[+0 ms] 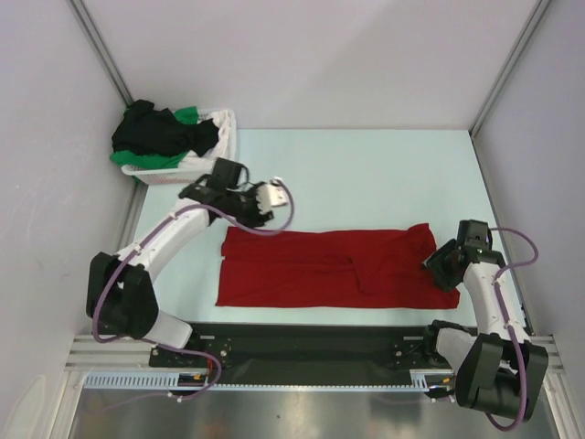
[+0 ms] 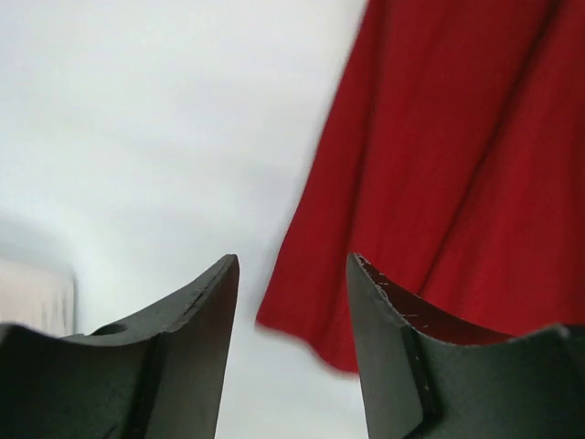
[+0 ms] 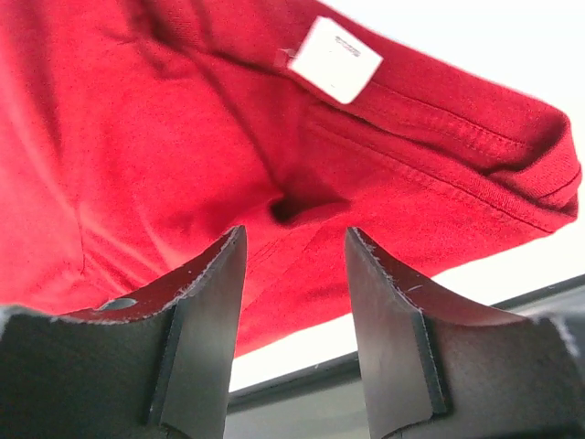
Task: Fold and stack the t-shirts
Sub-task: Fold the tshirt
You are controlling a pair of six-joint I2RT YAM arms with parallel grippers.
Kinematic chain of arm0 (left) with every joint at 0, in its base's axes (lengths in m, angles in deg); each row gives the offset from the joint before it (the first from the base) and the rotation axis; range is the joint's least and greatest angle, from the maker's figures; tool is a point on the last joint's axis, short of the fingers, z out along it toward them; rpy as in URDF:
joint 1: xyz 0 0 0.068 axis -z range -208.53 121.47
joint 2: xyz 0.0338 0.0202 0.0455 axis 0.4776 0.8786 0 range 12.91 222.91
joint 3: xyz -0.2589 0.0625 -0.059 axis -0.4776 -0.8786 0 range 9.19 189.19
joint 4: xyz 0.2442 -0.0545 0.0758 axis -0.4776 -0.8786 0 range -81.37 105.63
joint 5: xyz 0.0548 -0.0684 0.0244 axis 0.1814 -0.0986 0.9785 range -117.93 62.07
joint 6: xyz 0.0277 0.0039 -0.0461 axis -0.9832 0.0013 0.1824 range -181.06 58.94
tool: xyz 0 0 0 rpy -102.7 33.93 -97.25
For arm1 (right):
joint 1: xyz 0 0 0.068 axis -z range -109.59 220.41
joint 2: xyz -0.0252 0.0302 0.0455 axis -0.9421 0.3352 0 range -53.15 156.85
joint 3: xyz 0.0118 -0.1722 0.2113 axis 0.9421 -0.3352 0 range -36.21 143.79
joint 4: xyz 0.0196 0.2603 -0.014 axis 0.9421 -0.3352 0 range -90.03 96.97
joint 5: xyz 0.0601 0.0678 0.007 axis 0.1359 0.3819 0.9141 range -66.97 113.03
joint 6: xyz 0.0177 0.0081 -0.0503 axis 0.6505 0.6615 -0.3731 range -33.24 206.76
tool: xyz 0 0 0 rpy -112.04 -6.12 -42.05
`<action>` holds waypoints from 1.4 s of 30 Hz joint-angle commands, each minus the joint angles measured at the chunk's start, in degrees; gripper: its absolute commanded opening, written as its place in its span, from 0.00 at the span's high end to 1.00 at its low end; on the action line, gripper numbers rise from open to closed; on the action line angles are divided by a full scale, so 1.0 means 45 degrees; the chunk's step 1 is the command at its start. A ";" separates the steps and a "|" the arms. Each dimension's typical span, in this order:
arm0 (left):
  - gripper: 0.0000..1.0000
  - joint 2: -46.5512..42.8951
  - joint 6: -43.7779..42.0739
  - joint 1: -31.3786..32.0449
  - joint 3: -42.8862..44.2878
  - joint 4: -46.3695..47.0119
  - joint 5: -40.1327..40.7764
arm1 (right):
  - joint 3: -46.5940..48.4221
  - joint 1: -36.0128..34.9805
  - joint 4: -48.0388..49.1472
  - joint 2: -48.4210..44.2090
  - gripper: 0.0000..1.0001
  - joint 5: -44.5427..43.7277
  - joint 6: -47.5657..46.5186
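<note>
The red t-shirt (image 1: 324, 267) lies flat close to the near edge of the table (image 1: 366, 174), its long axis parallel to that edge. So each arm has 1 end of it. The left gripper (image 2: 292, 265) hangs just beside the shirt's far-left corner, and the cloth lies to its right. The right gripper (image 3: 294, 236) is over the right end, where the pale neck label (image 3: 334, 57) shows. Both have their jaws apart and hold nothing. I judge the next fold runs along this long axis. The other t-shirts (image 1: 160, 133), black and green, sit in the basket (image 1: 224, 137) at the far-left corner.
</note>
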 commanded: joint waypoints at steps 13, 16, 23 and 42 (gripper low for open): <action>0.40 0.3439 -0.0202 1.0047 0.0483 0.5089 0.0281 | -0.1928 0.0813 0.2636 -0.0013 0.52 0.1002 0.1739; 0.40 0.4201 -0.0142 1.0457 0.1010 0.5442 0.0224 | -0.2026 0.0852 0.2813 0.0045 0.57 0.0827 0.1526; 0.44 0.5628 -0.0083 1.0615 0.1794 0.5851 0.0612 | -0.1734 0.0930 0.2618 0.0260 0.61 0.0632 0.0998; 1.00 0.5689 0.0870 0.9604 0.2458 0.4409 -0.1296 | -0.0758 0.1047 0.1389 -0.0111 1.00 0.1254 0.0646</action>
